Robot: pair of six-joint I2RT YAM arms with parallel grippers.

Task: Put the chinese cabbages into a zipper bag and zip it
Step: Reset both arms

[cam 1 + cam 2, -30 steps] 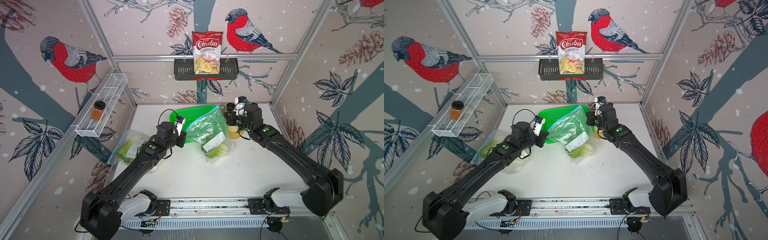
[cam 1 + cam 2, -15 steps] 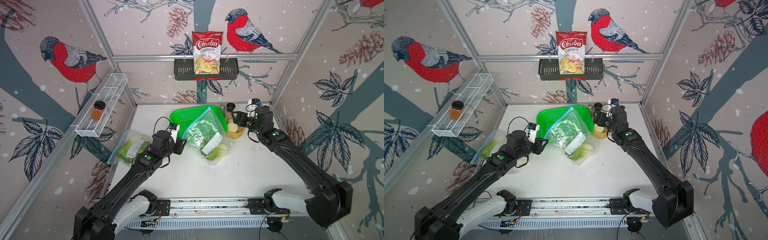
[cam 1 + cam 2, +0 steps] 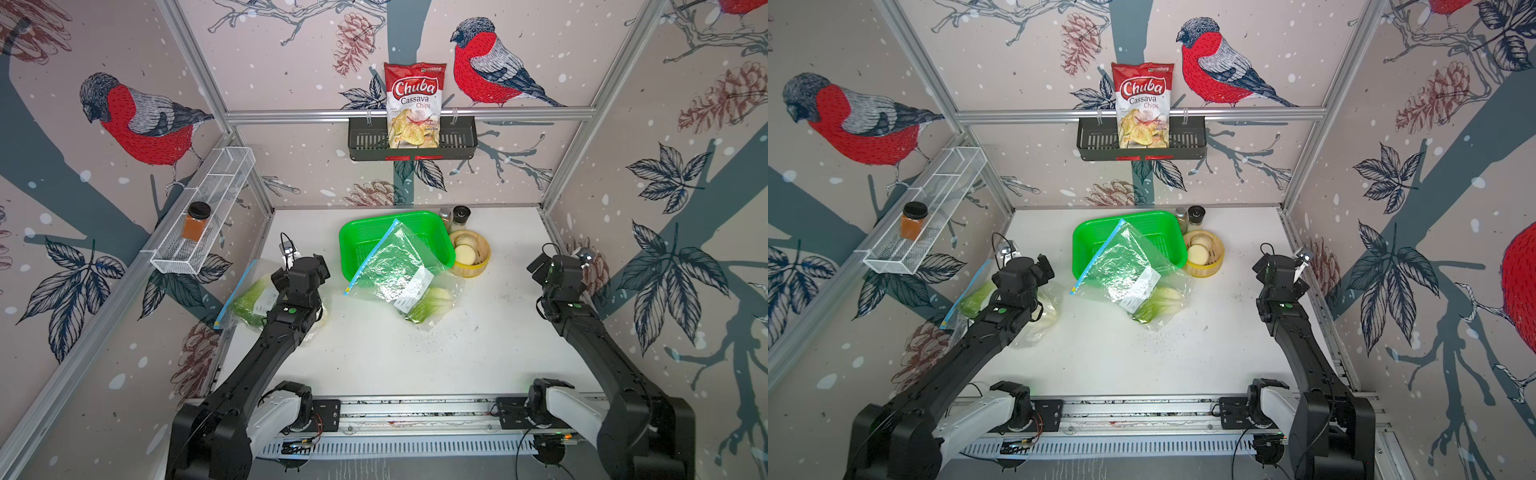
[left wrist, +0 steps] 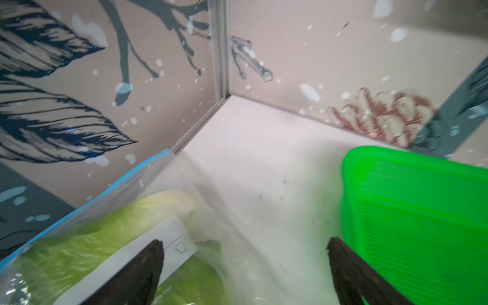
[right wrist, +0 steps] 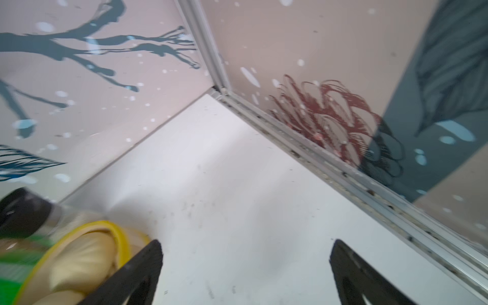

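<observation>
Chinese cabbages (image 3: pixel 430 303) may spill if your zipper bag (image 3: pixel 395 266) (seal unclear) slips; left hand (image 4: pixel 244 249) and right hand (image 5: pixel 245 249) gape empty.

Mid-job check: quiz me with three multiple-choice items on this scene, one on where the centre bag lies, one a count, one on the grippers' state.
1. The centre zipper bag lies: A) partly over the green basket; B) wholly inside it; C) well clear of it.
2. Zipper bags on the table: A) one; B) two; C) three.
3. The left gripper and right gripper are: A) both shut; B) both open, empty; C) left shut, right open.
Key: 1 A, its zip end overlaps the basket's corner; 2 B, a second bag lies below the left gripper; 3 B, both wrist views show jaws spread wide, gripping nothing.
</observation>
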